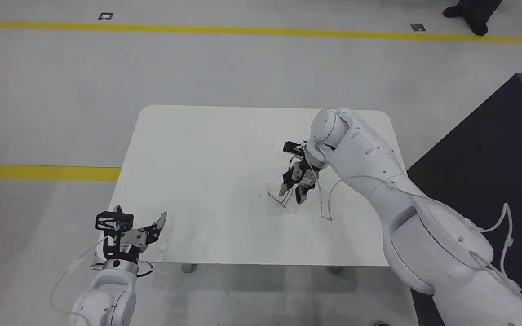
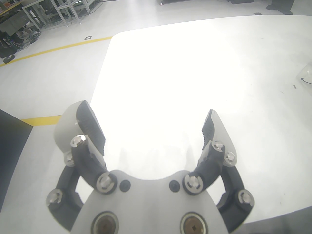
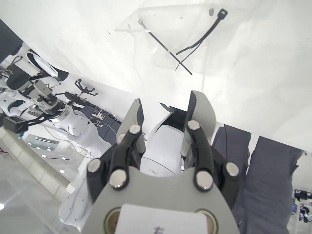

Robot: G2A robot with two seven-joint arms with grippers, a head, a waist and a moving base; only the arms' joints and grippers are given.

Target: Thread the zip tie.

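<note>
Nothing threaded yet: black zip ties (image 3: 160,43) lay loose on the table (image 1: 204,163). The right gripper (image 3: 165,108) hung near them, parted and empty; the left gripper (image 2: 148,127) was wide.

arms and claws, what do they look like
The right arm and left arm are glossy white rounded shells, each trailing a thin white cable. The left claw and right claw have pale grey fingers with black ribbed pads, black links and silver screws on a grey base; the right base carries a white label.

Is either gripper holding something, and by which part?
Nothing is held. The left gripper and right gripper are open, empty; the thin black plastic zip ties lie untouched.
</note>
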